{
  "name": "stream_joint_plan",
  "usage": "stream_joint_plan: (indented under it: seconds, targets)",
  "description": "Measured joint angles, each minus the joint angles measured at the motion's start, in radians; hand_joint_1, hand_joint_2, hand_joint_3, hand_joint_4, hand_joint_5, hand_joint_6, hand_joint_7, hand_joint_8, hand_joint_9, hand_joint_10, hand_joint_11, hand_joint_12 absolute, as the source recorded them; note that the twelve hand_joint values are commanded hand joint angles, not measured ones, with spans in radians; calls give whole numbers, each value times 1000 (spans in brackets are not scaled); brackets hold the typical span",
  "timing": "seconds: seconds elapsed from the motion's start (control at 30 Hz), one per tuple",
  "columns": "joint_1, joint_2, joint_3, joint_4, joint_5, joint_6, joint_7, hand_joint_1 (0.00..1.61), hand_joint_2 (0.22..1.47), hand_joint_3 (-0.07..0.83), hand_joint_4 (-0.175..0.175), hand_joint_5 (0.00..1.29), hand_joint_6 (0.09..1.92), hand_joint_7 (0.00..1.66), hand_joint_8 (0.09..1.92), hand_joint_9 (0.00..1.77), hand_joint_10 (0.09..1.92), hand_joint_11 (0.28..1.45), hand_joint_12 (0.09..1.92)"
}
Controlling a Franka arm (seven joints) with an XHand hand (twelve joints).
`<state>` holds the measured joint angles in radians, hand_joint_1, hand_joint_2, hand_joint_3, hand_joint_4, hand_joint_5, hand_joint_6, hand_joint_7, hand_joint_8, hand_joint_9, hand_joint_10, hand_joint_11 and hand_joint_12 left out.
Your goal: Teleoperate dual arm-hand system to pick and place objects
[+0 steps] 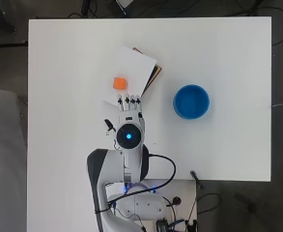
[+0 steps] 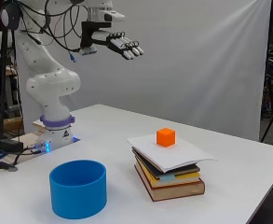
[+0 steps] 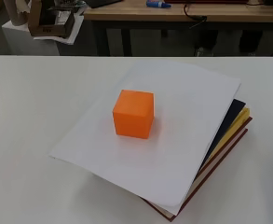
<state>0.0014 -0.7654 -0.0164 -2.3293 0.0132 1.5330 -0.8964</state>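
Note:
An orange cube [image 1: 120, 83] [image 2: 166, 137] [image 3: 133, 113] rests on a white sheet [image 3: 173, 140] that tops a stack of books [image 2: 173, 179] [image 1: 153, 75] near the table's middle. My hand [image 1: 130, 107] [image 2: 119, 44] hovers high above the table, short of the cube on the arm's side, with its fingers straight and spread and nothing in them. A blue round bowl [image 1: 191, 101] [image 2: 78, 188] stands empty to the right of the stack in the overhead view.
The white table [image 1: 59, 96] carries only the stack and the bowl. Cables and a small black stand [image 1: 195, 178] lie along the front edge near the arm's base. Benches and boxes show beyond the far edge in the wrist view.

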Motion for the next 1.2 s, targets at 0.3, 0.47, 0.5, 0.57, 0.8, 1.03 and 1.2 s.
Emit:
stream_joint_plan:
  seconds: [0.3, 0.47, 0.5, 0.57, 0.8, 1.03, 1.2]
  targets:
    - [2, 128, -6, 204, 28, -64, 37, 240, 960, -11, 74, 270, 87, 284, 87, 419, 87, 453, 87]
    - [3, 219, 11, 146, 50, 41, 52, 229, 970, -3, 80, 271, 87, 287, 87, 429, 87, 466, 87]
    - [4, 228, 13, 138, 56, 60, 54, 230, 977, 1, 77, 272, 87, 299, 87, 445, 87, 478, 87]
    - [4, 248, 16, 126, 62, 81, 57, 246, 1002, 3, 72, 295, 87, 353, 87, 495, 87, 509, 87]
    - [2, 374, 14, 86, 89, 326, 43, 279, 988, -3, 48, 277, 87, 409, 87, 532, 87, 548, 87]
    - [1, 554, 6, 57, 105, 459, 11, 291, 1024, 4, 53, 354, 87, 505, 87, 602, 87, 579, 87]
    - [-1, 626, -2, 4, 134, 540, -71, 276, 1038, 3, 49, 332, 87, 486, 87, 598, 87, 583, 87]
